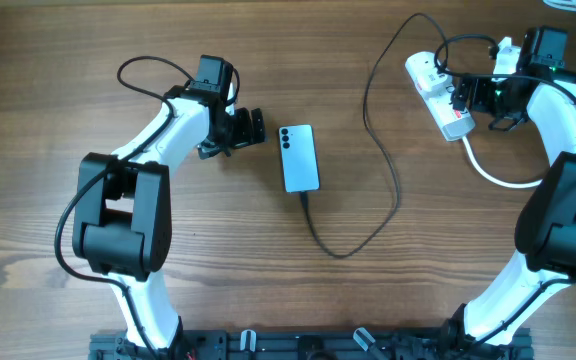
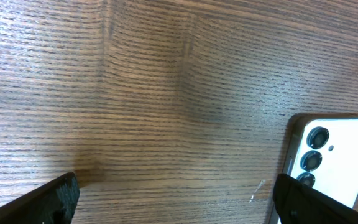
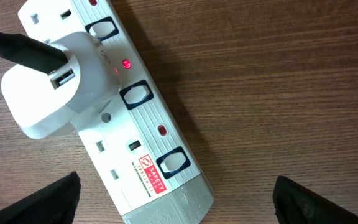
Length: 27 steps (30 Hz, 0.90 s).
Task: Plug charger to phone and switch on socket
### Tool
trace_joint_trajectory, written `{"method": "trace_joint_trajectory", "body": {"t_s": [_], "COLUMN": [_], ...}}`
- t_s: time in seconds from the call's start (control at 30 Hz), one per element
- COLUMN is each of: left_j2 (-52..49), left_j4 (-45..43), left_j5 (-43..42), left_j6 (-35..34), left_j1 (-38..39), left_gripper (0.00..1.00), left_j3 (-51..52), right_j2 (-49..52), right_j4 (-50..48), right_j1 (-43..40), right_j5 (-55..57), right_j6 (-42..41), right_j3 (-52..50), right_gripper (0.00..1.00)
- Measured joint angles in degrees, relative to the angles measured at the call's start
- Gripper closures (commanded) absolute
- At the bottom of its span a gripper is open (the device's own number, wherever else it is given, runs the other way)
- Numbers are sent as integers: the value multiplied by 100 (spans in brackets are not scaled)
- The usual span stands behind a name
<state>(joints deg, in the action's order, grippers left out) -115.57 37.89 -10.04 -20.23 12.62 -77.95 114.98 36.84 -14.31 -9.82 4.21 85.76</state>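
Right wrist view shows my right fingers spread wide, holding nothing, above the socket; one red lamp beside the white adapter glows. Overhead, the charger reaches the near edge of the phone, seemingly plugged. My left fingers are wide too, empty, beside the phone. I judge the switching step is perhaps done; next I should lift away without pushing the socket.
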Motion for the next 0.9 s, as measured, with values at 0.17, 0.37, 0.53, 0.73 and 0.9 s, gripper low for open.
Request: {"method": "trace_joint_trajectory", "body": {"t_s": [0.17,0.37,0.53,0.73,0.9], "left_j2": [0,0,11,369,564], "left_j4": [0,0,0,125,127], "left_j5": [0,0,39,90,170], "left_j6": [0,0,0,2,2], "left_j1": [-33,-24,20,39,46], "left_gripper": [0,0,0,0,0], "left_j3": [0,0,0,0,0], "right_j2": [0,0,0,0,0], "right_j4": [0,0,0,0,0], "right_j1": [0,0,0,0,0], "right_j5": [0,0,0,0,0], "right_j6": [2,0,2,2,2], "right_j3": [0,0,0,0,0], "right_gripper": [0,0,0,0,0]}}
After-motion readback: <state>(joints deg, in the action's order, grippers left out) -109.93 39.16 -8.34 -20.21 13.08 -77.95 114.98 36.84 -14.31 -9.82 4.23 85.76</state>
